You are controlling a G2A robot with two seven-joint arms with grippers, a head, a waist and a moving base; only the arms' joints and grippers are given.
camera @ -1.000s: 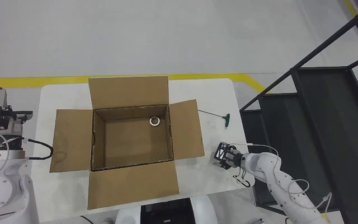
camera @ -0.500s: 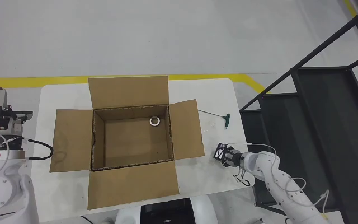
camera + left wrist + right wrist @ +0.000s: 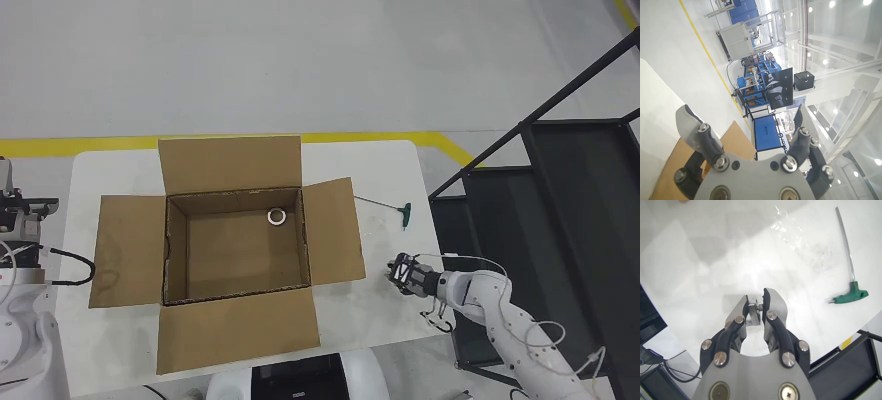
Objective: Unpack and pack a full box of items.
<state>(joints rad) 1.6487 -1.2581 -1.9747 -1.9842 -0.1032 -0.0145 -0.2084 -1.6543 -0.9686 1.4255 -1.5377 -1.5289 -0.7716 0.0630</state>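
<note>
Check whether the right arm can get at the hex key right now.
Reach, probably yes: the hex key lies on bare table near the right gripper, nothing tall between them. Grasping, no: the gripper is shut on a small metal block and would have to set it down first.

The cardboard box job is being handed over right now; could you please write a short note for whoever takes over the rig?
Left gripper: open and empty, near a flap of the cardboard box.
Right gripper: shut on a small metal block, low over the table to the right of the box.
Things: a white ring lies in the box; a green-handled hex key and a clear plastic bag lie on the table.
Done: the unpacking looks finished and the packing begun.
Left: probably put the block in the box, then pack the rest.
</note>
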